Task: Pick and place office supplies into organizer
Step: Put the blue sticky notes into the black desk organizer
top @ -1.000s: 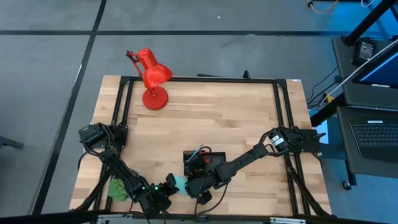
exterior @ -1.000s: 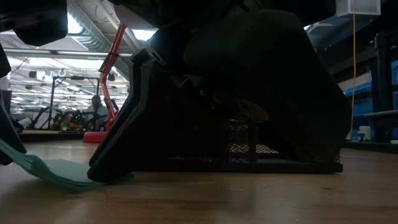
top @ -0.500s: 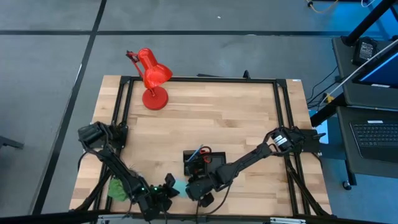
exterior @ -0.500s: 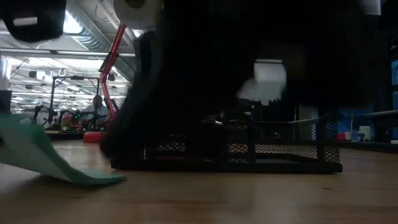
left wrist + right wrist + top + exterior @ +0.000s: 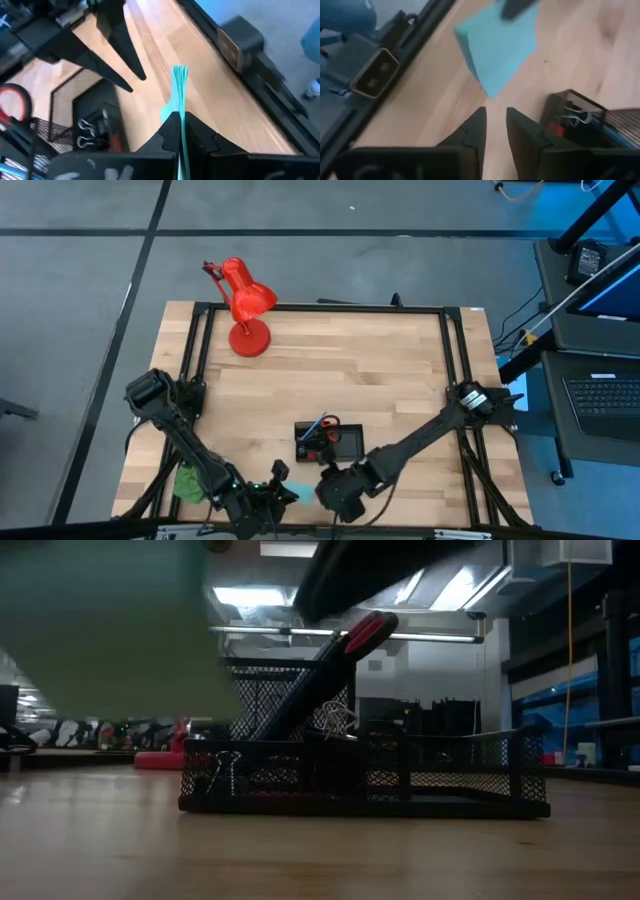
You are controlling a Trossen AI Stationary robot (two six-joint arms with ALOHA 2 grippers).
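beside the organizer (image 5: 330, 441), toward the table's near edge, the left gripper (image 5: 177, 131) pinches the light blue notepad (image 5: 179, 95) edge-on, lifted off the wood. step in hand, likely: carrying it to the organizer; next, lower and release inside. half a second ago the notepad drooped onto the table; the right gripper (image 5: 495, 131), slightly parted and empty, has withdrawn.
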